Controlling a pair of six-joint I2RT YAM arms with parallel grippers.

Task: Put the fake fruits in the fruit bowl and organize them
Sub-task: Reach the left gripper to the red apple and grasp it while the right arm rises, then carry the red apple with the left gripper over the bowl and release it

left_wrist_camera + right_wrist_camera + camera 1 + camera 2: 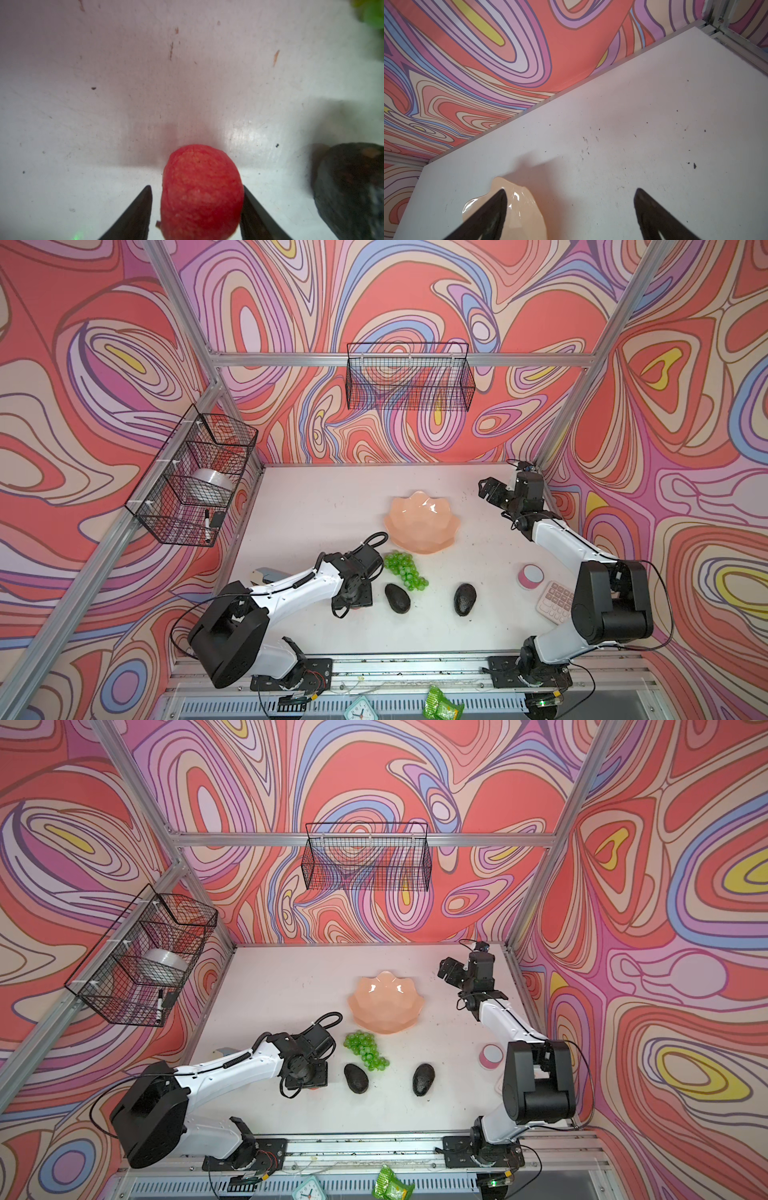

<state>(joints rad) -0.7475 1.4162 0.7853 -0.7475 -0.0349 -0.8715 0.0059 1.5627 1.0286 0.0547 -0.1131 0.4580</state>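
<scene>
Left wrist view: the left pincer (196, 186) stands half-spread astride one red fruit (201, 193) on the white surface (145, 93), with a sliver of gap on one side. In both top views, two avocados, left avocado (397, 598) and right avocado (465, 599), lie lengthwise near-to-far. One grape bunch (403, 570) slants diagonally just short of the fruit bowl (422, 526), which has bare surface on its left. The right pincer (571, 189) hangs wide open near the far right corner, holding nothing.

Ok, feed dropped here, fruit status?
Left end effector straddles red fruit, gap at one finger. Right end effector open, empty, near bowl. Bowl empty; grapes and both avocados on table. Grapes between fruit and bowl.
</scene>
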